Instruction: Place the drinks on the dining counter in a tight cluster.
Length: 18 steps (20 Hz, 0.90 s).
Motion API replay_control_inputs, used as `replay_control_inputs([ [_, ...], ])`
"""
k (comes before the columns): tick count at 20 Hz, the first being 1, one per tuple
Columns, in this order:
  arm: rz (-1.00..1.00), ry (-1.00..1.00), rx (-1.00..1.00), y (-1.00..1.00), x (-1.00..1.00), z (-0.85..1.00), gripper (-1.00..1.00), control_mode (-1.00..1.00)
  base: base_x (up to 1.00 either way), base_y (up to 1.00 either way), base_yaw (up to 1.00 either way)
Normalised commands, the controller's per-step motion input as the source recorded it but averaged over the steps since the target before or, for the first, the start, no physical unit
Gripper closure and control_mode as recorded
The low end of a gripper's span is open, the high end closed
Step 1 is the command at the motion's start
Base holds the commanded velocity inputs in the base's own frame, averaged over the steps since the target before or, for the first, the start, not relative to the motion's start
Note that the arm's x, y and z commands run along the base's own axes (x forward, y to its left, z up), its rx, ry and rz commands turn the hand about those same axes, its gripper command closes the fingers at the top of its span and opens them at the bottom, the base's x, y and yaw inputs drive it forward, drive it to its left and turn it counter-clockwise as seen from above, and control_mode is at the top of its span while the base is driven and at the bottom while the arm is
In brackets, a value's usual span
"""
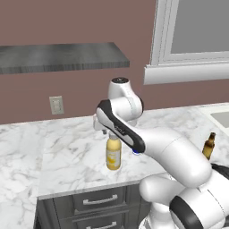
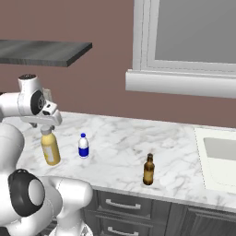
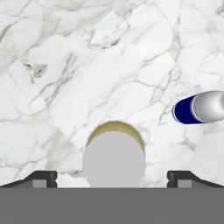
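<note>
We are at the approach step for the first drink: the gripper hangs directly over the yellow juice bottle, jaws spread wide and holding nothing. In the hand view the bottle's grey cap sits centred between the two finger tips, with clear marble showing on either side, so the alignment looks good and no contact is made yet. In the right base view the hand sits just above the cap, close to it. The juice bottle stands upright on the marble wall counter over the dark drawers, not on the dining counter. The small blue-capped water bottle lies off to one side of the jaws, outside the gap, near the juice bottle but apart from it. The brown beer bottle stands farther along the same counter, well apart from the jaws. In our judgement, the next move calls for a straight descent until the fingers bracket the bottle below the cap, then a firm closure before lifting. The tall bottle could tip if one finger touches first, so the centring should be kept.
</note>
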Motion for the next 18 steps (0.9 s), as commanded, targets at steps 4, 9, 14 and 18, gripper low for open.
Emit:
replay_control_inputs([
  [4, 0.0, 0.0, -0.02, 0.05, 0.14, -0.15, -1.0, -1.0, 0.0, 0.0, 0.0],
  [9, 0.0, 0.0, -0.02, 0.07, 0.0, -0.11, -1.0, -1.0, 0.0, 0.0, 0.0],
  [14, 0.0, 0.0, -0.02, 0.04, 0.0, -0.12, -1.0, -1.0, 0.0, 0.0, 0.0],
  [18, 0.0, 0.0, -0.02, -0.04, -0.02, -0.1, -1.0, -1.0, 0.0, 0.0, 0.0],
])
